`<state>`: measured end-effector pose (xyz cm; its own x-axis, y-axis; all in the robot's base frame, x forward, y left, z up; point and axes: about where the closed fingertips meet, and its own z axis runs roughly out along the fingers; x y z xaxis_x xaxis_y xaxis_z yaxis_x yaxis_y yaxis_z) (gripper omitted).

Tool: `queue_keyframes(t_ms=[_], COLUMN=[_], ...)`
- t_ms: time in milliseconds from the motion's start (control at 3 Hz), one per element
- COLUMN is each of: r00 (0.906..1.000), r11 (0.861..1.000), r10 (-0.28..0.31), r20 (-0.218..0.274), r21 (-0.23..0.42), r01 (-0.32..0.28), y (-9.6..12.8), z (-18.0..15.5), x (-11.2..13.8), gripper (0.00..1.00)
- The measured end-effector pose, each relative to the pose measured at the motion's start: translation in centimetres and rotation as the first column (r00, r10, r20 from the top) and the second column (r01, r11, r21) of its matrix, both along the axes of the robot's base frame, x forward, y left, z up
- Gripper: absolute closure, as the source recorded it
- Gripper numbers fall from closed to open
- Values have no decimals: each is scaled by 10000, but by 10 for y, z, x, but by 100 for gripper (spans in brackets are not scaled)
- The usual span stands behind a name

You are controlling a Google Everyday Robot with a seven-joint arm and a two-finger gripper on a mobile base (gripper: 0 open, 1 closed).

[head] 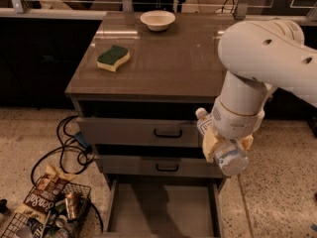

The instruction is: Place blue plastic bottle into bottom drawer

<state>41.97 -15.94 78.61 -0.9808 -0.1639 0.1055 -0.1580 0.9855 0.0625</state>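
Note:
The blue plastic bottle [230, 158] is a clear bottle with a white cap [201, 114]. It lies tilted in my gripper [224, 146], cap up to the left and base down to the right. The gripper is shut on it, with yellowish fingers [209, 144] on either side, under my big white arm [262, 53]. It hangs in front of the cabinet's right side, level with the two closed drawer fronts. The bottom drawer [163, 207] is pulled open below, its bare grey floor showing. The bottle is above the drawer's right side wall.
A green-yellow sponge [113, 57] and a white bowl [157, 20] sit on the brown cabinet top [168, 58]. Two closed grey drawer fronts have black handles [167, 133]. A wire basket [44, 214] with cans and snack bags and black cables [67, 150] lie on the floor at left.

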Motion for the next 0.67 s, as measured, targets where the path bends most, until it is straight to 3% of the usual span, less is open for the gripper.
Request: queue_keyframes(t_ms=[333, 667], r00=[9964, 9814], r11=[9963, 9795], r10=[844, 1906], r20=[48, 210], r21=[176, 630], r01=[-845, -1916], y=[5, 10], z=[-14, -28], x=[-24, -71], gripper=[100, 100])
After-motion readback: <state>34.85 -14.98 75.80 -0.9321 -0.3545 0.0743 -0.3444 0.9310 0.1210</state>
